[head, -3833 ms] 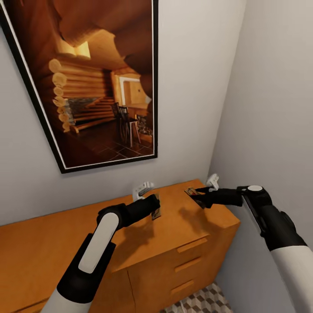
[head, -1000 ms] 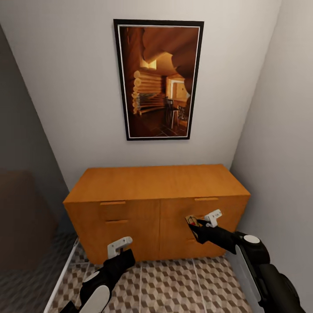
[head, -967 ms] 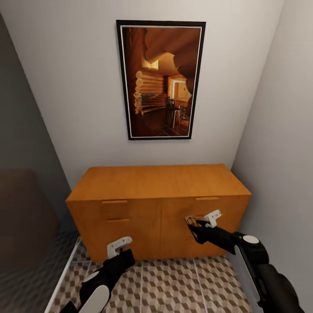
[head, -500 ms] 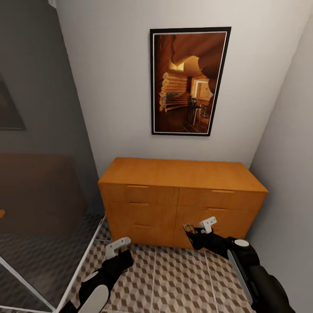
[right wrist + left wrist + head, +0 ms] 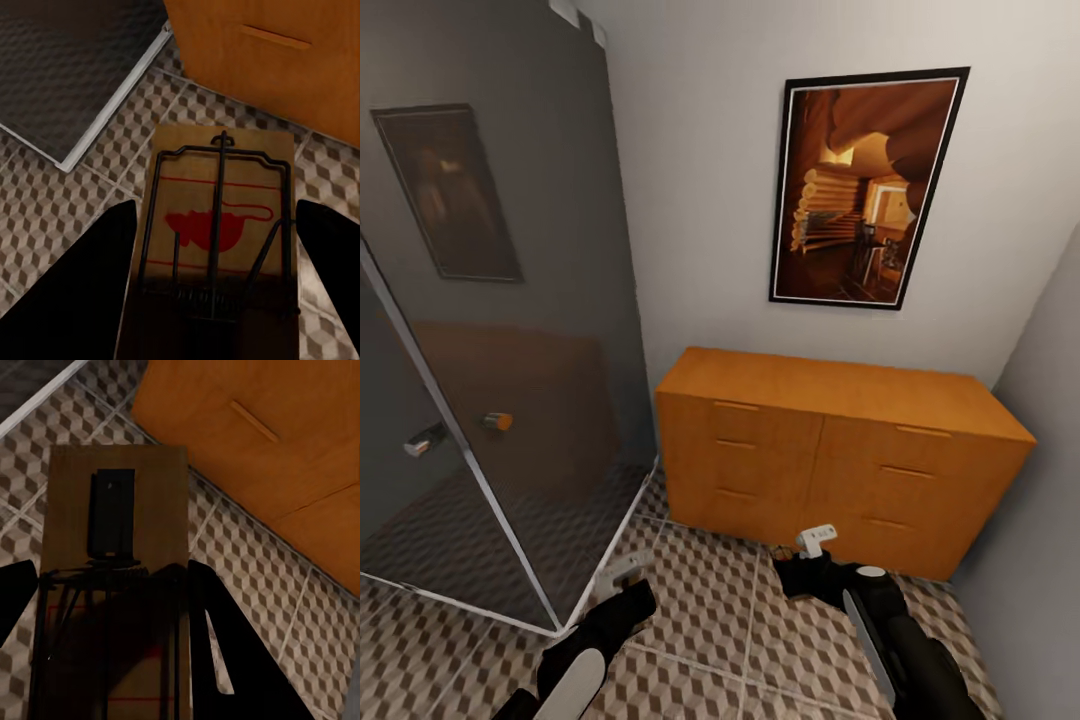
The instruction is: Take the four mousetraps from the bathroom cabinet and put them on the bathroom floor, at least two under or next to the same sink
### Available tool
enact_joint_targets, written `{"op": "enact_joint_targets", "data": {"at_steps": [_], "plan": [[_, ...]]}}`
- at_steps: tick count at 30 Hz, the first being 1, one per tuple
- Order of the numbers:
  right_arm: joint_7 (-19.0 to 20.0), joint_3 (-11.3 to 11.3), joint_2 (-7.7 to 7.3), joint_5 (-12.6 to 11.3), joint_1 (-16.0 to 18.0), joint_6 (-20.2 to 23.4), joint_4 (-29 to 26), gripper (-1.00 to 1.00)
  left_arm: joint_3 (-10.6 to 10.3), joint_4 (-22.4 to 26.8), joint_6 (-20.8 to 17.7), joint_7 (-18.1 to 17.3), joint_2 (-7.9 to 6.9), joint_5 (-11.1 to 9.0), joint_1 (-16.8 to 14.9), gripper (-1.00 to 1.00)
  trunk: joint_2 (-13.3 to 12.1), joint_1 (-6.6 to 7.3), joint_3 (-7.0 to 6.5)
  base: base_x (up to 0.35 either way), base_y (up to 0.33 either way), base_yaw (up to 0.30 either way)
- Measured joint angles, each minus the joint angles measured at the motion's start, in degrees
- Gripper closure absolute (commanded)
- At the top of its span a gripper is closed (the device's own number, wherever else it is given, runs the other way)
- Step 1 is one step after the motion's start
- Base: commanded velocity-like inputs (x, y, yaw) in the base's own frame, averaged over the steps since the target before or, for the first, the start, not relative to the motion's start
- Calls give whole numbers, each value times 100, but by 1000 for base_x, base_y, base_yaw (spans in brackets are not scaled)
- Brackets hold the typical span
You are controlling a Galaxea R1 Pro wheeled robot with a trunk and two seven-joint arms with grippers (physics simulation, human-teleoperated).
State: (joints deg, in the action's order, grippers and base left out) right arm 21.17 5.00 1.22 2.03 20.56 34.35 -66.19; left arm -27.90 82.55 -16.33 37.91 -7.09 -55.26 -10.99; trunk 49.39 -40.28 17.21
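Two mousetraps are held, one in each gripper. Seen from the right wrist, the right gripper [image 5: 214, 247] pinches a flat tan wooden mousetrap [image 5: 217, 225] between its dark fingers [image 5: 75, 292], which press against the board's two long edges. That trap carries a black wire frame with a straight bar down the middle, a coiled spring across the near end, thin red lines and a red blot at its centre. From the left wrist, the left gripper [image 5: 105, 622] clamps the second mousetrap [image 5: 116, 510], a darker brown board in shadow with a black rectangular plate near its far end, a spring bar across the middle and faint red lines lower down; one finger [image 5: 225, 660] lies along its edge.

From the head, the right gripper [image 5: 800, 575] hangs low above the bathroom floor [image 5: 720, 600], just in front of the cabinet [image 5: 830, 450]; the left gripper [image 5: 628, 590] hangs low beside the corner of a glass shower enclosure [image 5: 510, 400]. Both traps sit above the cube-patterned brown, beige and white tiles. The orange-tan cabinet stands against the white wall, drawers shut, its top bare. A framed picture [image 5: 865, 190] of a log interior hangs above it.
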Motion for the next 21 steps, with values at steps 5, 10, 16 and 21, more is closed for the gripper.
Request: {"op": "enact_joint_targets", "data": {"at_steps": [5, 10, 16, 21], "plan": [[-59, -4, 16, -3, 14, 1, 90, 100, 7, -63, 60, -11, -25, -3, 0, 100, 0, 0, 0, -17, 292, 289], [-70, -10, 18, -7, 195, -6, 480, 100, 489, -112, 158, 4, -85, -8, 138, 100, 0, 0, 0, -2, 298, 289], [-102, -9, 25, -7, 251, -8, 572, 100, 1203, -361, 144, -35, -88, -28, 337, 100, 0, 0, 0, 0, 299, 289], [-311, -4, 73, -8, 255, -9, 580, 100, 1258, -470, 139, -45, -83, -33, 349, 100, 0, 0, 0, -2, 299, 289]]}}
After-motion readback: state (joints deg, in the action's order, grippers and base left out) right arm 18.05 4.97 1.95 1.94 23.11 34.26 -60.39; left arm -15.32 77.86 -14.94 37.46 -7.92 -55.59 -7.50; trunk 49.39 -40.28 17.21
